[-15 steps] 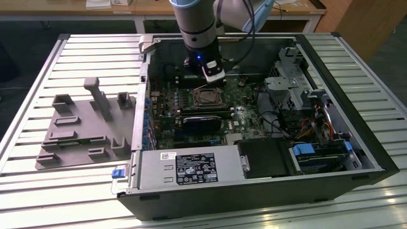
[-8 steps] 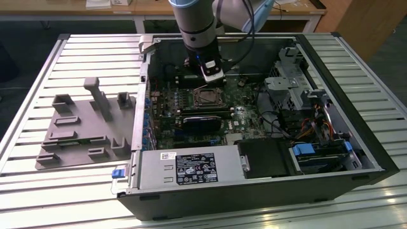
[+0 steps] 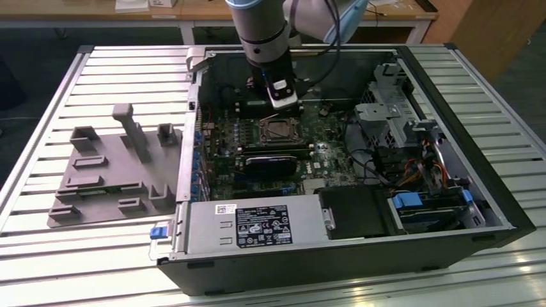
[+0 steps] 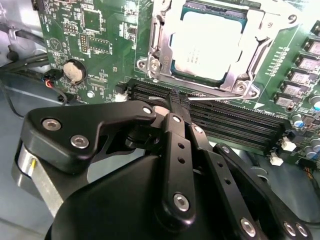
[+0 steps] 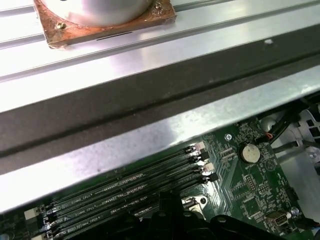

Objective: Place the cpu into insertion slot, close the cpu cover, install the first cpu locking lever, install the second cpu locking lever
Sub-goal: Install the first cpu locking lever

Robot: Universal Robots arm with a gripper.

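The cpu, silver-grey on top, lies in its socket on the green motherboard. The cpu cover, a silver frame, is down flat around it. A thin silver locking lever runs along the socket's edge beside the memory slots. My gripper is shut, with its black fingertips meeting at the end of that lever. I cannot tell whether they pinch it or only touch it. In the exterior view the arm reaches down into the open computer case, just behind the socket.
Black memory slots and a coin battery lie close to the fingertips. The case wall and a copper-based cooler lie beyond. A grey fixture plate sits at the exterior view's left; a power supply and drive cage crowd the case.
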